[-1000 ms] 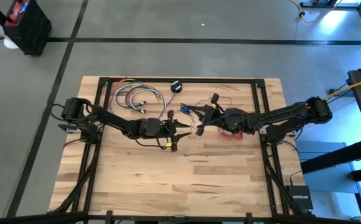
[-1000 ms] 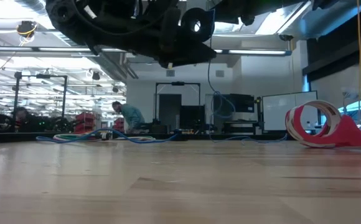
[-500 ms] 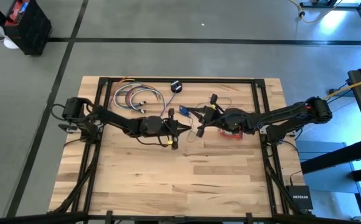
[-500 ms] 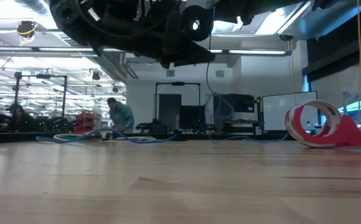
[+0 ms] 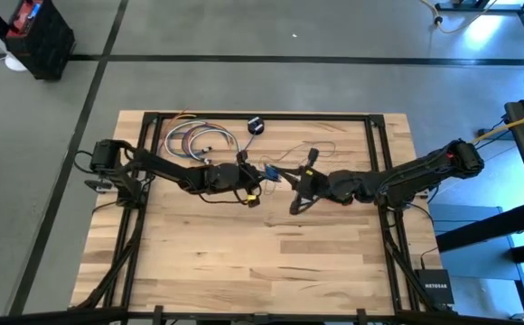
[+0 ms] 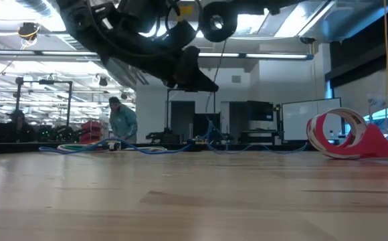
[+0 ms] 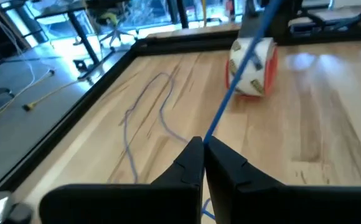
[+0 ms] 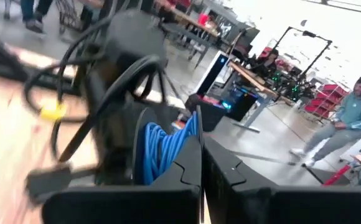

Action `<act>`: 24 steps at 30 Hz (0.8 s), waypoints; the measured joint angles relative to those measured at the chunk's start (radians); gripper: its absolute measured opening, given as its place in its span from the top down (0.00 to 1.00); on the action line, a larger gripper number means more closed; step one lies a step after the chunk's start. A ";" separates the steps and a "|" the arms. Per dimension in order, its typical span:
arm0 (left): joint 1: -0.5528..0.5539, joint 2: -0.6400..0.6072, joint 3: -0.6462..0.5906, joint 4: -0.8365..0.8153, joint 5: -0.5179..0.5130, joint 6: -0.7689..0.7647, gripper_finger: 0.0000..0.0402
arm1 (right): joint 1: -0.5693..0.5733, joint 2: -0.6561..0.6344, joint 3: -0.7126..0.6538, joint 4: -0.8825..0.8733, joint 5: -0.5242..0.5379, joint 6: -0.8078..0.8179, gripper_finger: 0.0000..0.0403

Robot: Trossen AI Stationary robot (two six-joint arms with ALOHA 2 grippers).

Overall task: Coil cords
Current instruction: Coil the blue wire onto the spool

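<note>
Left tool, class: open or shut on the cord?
Shut on the blue cord: the left tool has its fingers pressed together, the cord running taut from between them.

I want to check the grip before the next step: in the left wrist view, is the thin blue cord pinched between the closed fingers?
Yes, the blue cord runs straight out from the shut tips of the left gripper.

We are in a robotics lab: wooden table (image 5: 271, 253) on concrete floor (image 5: 244, 81), metal rigs (image 6: 43, 100), monitors (image 6: 257, 110) behind.
</note>
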 joint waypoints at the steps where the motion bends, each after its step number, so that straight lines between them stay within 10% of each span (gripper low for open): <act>1: 0.000 -0.014 0.000 -0.025 -0.002 0.001 1.00 | 0.003 -0.002 0.000 -0.019 0.003 -0.001 0.99; 12: -0.001 -0.207 -0.002 -0.334 -0.113 0.007 1.00 | 0.000 -0.002 0.003 -0.183 -0.052 -0.069 0.99; 24: -0.102 -0.320 -0.002 -0.235 -0.125 -0.012 1.00 | -0.097 0.027 0.005 -0.233 -0.085 -0.010 0.99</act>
